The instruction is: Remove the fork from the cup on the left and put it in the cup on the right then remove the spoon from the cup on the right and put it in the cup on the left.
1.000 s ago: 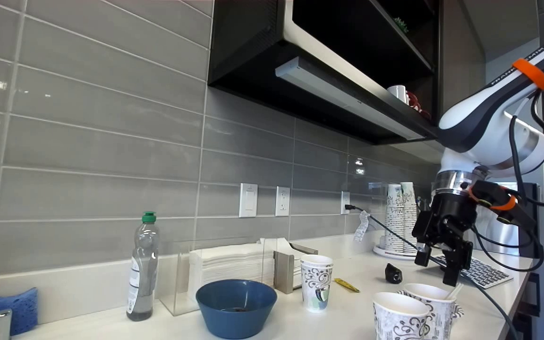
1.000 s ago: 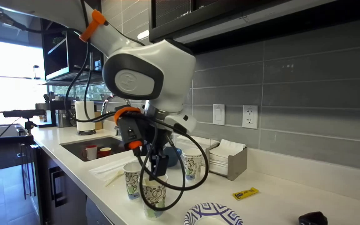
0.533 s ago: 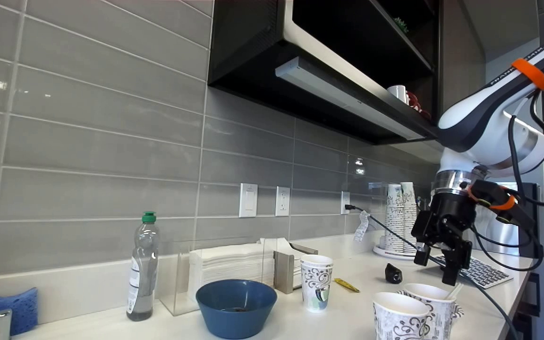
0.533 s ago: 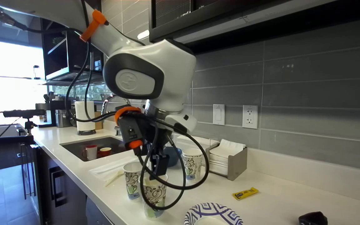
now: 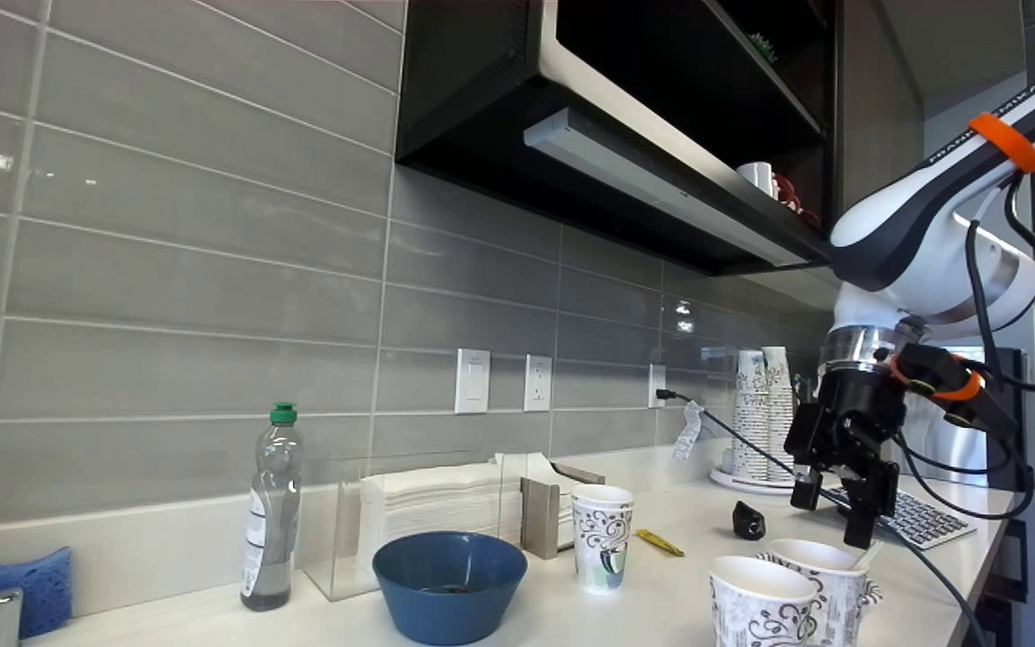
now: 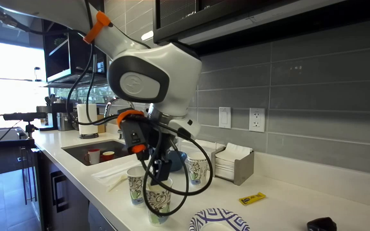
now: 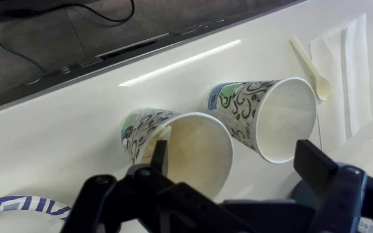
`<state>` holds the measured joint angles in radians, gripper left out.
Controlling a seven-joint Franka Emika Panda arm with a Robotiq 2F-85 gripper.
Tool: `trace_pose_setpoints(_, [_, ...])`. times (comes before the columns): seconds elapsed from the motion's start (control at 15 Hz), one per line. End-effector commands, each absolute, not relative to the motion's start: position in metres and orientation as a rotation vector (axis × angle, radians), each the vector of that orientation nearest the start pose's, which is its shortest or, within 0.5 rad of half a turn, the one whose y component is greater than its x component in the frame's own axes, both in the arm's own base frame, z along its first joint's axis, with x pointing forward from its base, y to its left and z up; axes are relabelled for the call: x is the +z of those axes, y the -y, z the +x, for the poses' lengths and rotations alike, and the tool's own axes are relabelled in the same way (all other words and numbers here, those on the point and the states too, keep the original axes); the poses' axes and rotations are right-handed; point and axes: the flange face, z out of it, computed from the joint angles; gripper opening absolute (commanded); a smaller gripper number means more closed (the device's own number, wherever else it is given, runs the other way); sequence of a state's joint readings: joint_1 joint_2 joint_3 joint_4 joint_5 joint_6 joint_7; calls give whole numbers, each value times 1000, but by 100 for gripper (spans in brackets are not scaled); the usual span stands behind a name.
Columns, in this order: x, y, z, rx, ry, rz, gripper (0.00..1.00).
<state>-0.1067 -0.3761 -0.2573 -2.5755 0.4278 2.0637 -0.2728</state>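
Black claw [image 7: 233, 154] spread wide, scroll-printed paper cup [image 7: 189, 150] holding pale utensil [image 7: 163, 132], tapered matching cup [image 7: 264, 119], glossy counter [image 7: 73, 136]

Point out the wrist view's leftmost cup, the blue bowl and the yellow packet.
Leftmost cup [image 7: 202, 147], wrist view: inner wall.
Blue bowl [image 5: 448, 618], an exterior view: outer wall.
Yellow packet [image 6: 251, 199], an exterior view: upper face.

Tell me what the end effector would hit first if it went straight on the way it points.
Probably the cup or the utensil in it: the end effector points downward, and in the wrist view one finger overlaps the cup's mouth near the utensil. Which comes first, depth leaves unclear.
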Motion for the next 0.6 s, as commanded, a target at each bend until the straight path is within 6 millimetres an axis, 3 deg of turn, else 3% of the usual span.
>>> trace_pose_setpoints(0.0, [385,115,385,22,-362,-2611,100])
trace_pose_setpoints(0.53, [388,115,385,33,-357,-2627,100])
